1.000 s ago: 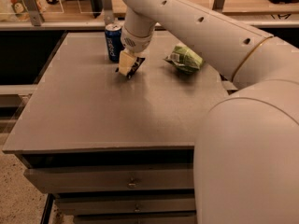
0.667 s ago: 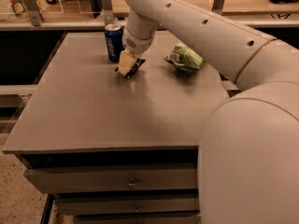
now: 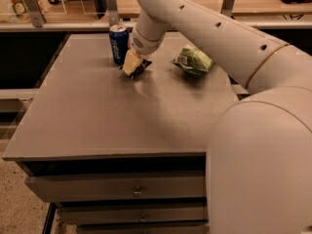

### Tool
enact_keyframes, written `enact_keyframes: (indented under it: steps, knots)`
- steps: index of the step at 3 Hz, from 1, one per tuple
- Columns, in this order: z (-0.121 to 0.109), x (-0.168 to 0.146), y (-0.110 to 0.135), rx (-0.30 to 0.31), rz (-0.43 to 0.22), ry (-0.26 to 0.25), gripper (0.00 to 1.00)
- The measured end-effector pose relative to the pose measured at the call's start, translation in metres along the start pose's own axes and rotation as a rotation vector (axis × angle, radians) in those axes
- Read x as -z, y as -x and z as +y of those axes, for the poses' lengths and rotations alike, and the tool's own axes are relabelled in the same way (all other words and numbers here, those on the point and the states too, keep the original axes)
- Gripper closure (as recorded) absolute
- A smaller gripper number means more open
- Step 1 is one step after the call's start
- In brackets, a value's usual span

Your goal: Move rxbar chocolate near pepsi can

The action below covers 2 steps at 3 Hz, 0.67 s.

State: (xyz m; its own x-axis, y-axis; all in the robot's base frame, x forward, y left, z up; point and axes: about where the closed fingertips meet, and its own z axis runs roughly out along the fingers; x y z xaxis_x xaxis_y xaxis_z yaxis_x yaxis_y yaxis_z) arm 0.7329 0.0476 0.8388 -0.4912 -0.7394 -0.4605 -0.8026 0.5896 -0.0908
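Observation:
The pepsi can (image 3: 118, 44) stands upright at the far left of the grey table (image 3: 122, 116), dark blue with white lettering and a silver top. My gripper (image 3: 132, 66) is just right of the can, low over the table, with its yellowish fingers (image 3: 129, 62) pointing down. The rxbar chocolate (image 3: 141, 68) shows as a dark flat wrapper at the fingers, partly hidden by them, close to the can's base.
A green snack bag (image 3: 193, 61) lies to the right of the gripper. My white arm (image 3: 214, 38) crosses over the table's right side. Drawers (image 3: 136, 189) sit below the table's front edge. A railing and glass panels run behind the table.
The gripper with the rxbar chocolate has barely moved beside the can.

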Motion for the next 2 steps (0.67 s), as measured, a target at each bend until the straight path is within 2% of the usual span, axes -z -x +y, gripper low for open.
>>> enact_keyframes:
  steps: [1, 2]
  knots:
    - [-0.0051, 0.0025, 0.0024, -0.036, -0.029, -0.011, 0.83]
    - [-0.0078, 0.0034, 0.0031, -0.061, -0.037, -0.022, 0.59]
